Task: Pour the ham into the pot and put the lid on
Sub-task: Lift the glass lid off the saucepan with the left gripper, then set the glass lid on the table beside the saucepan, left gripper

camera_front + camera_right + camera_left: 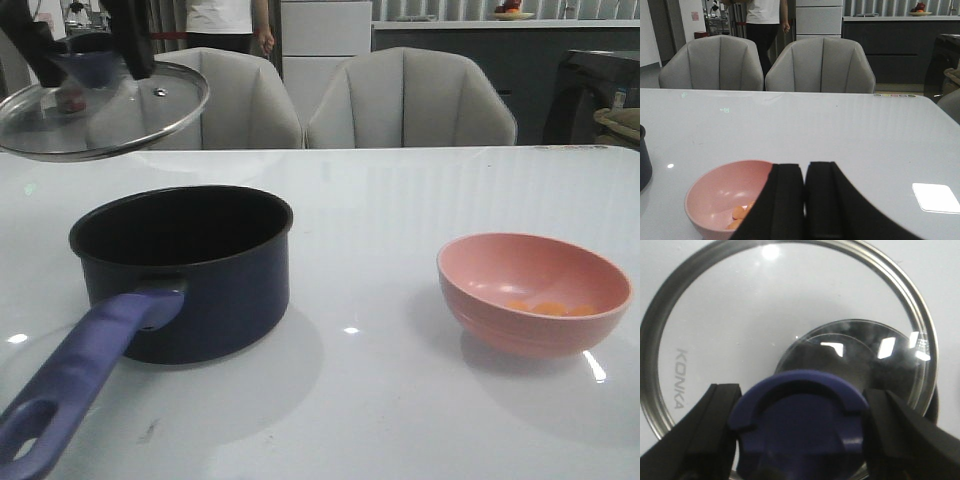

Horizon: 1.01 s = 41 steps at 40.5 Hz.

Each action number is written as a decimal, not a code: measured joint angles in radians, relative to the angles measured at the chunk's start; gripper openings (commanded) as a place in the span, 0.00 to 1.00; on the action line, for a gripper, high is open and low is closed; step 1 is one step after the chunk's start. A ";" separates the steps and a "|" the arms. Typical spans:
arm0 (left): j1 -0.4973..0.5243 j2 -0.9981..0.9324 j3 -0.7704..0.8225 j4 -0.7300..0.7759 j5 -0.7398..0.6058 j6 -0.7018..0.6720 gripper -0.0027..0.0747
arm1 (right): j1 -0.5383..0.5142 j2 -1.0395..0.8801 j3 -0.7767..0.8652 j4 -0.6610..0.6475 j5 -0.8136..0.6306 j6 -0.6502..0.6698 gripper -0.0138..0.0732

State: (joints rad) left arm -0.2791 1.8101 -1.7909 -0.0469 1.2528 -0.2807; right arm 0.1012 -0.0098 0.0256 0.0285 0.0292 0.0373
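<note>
Hovering up left of the pot (185, 265), the left hand (797, 440) was clamped on the knob of the lid (100, 110), holding it aloft. The right hand (805, 200), pressed closed and empty, sat near the pink bowl (535, 300); the ham (548, 308) lay inside, unpoured, and the pot stood open on the surface (400, 200).

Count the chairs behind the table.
2. One grey chair stands behind the table's far edge towards the left, partly behind the raised lid; the other grey chair is beside it, nearer the middle.
</note>
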 measured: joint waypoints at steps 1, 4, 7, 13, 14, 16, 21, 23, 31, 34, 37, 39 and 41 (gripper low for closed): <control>0.012 -0.006 0.008 0.002 0.000 0.002 0.34 | 0.000 0.000 0.000 0.000 0.000 0.000 0.34; 0.043 -0.014 0.035 0.009 0.000 0.019 0.34 | 0.000 0.000 0.000 0.000 0.000 0.000 0.34; 0.076 -0.020 0.071 0.010 0.000 0.038 0.34 | 0.000 0.000 0.000 0.000 0.000 0.000 0.34; 0.147 -0.022 0.155 0.024 0.000 0.088 0.34 | 0.000 0.000 0.000 0.000 0.000 0.000 0.34; 0.157 -0.022 0.165 0.027 0.000 0.092 0.34 | 0.000 0.000 0.000 0.000 0.000 0.000 0.34; 0.179 -0.022 0.186 0.031 0.000 0.103 0.34 | 0.000 0.000 0.000 0.000 0.000 0.000 0.34; 0.239 -0.022 0.218 0.033 -0.004 0.125 0.34 | 0.000 0.000 0.000 0.000 0.000 0.000 0.34; 0.262 -0.022 0.234 0.033 -0.008 0.132 0.34 | 0.000 0.000 0.000 0.000 0.000 0.000 0.34; 0.337 -0.022 0.316 0.034 -0.044 0.178 0.34 | 0.000 0.000 0.000 0.000 0.000 0.000 0.34; 0.363 -0.022 0.371 0.034 -0.084 0.195 0.34 | 0.000 0.000 0.000 0.000 0.000 0.000 0.34; 0.383 -0.022 0.423 0.030 -0.135 0.204 0.34 | 0.000 0.000 0.000 0.000 0.000 0.000 0.34; 0.396 -0.022 0.460 0.021 -0.168 0.207 0.34 | 0.000 0.000 0.000 0.000 0.000 0.000 0.34; 0.408 -0.022 0.496 0.009 -0.205 0.211 0.34 | 0.000 0.000 0.000 0.000 0.000 0.000 0.34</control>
State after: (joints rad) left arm 0.1288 1.7878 -1.2946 -0.0377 1.0474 -0.0696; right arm 0.1012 -0.0098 0.0256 0.0285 0.0292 0.0373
